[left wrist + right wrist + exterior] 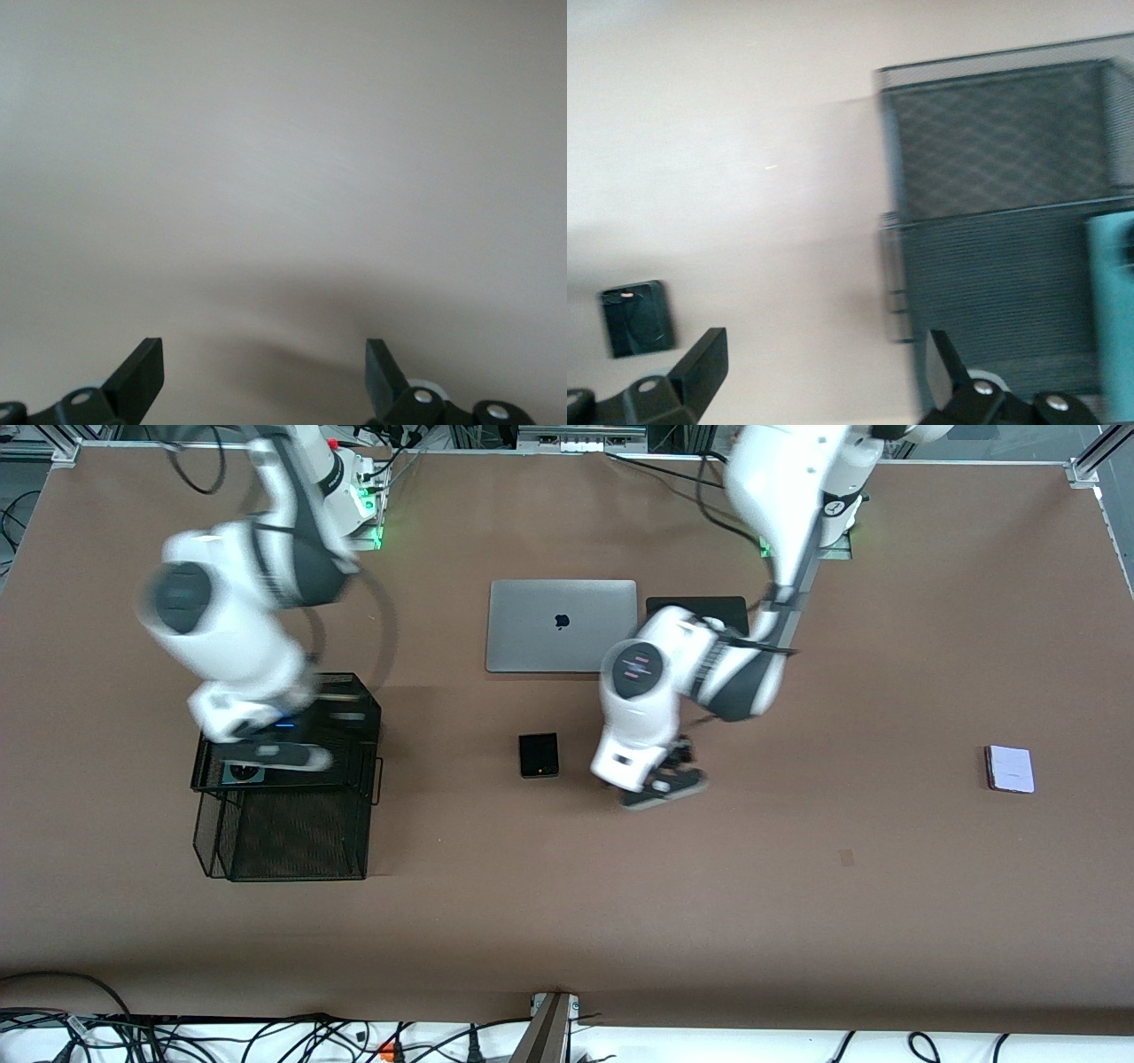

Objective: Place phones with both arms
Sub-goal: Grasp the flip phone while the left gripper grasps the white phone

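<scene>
Now my left tool (264, 376) hangs low over bare counter (797, 886), fingers spread, nothing between them, just beside the black phone (539, 755). My right tool (824, 376), also spread and empty, is over the black mesh tray (283, 815); the green phone (1112, 310) lies in the tray's upper tier. The pale phone (1010, 769) lies well away from my left tool. A closed laptop (562, 625) sits farther from the camera than the black phone.
</scene>
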Controlling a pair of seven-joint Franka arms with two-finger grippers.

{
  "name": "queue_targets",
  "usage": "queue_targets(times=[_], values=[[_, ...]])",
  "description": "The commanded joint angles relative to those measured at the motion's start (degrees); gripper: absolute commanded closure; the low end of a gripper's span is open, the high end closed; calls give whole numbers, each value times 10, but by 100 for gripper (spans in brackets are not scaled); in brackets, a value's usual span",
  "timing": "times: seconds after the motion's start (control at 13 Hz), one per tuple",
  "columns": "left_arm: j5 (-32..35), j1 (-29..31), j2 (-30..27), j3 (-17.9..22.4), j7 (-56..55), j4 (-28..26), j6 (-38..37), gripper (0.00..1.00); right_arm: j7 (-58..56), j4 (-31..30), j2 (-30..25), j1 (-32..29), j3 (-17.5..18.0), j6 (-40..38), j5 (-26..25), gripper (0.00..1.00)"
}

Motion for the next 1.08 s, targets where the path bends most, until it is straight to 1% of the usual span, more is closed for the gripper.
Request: queue_targets(times=[0.0,0.08,0.23,0.39,0.46,0.62,0.85,1.0], values=[[-4,84,-109,-9,127,-139,35,0,63,142,145,69,-2,-7,9,1],[-4,118,-137,-10,189,-176,48,0,62,187,194,86,-2,-6,11,1],[-4,190,-179,-10,306,-228,57,0,57,241,264,93,25,11,23,1],[-5,273,-199,-11,439,-247,58,0,43,242,303,94,47,75,24,1],[-5,314,-202,-12,499,-247,58,0,23,242,317,93,51,99,24,1],[-5,371,-199,-11,564,-248,66,0,-6,240,330,93,56,106,24,1],[-12,455,-196,-13,688,-285,139,0,-13,235,331,93,60,106,25,1],[-13,493,-187,-14,737,-311,191,0,-13,231,330,94,67,106,39,1]])
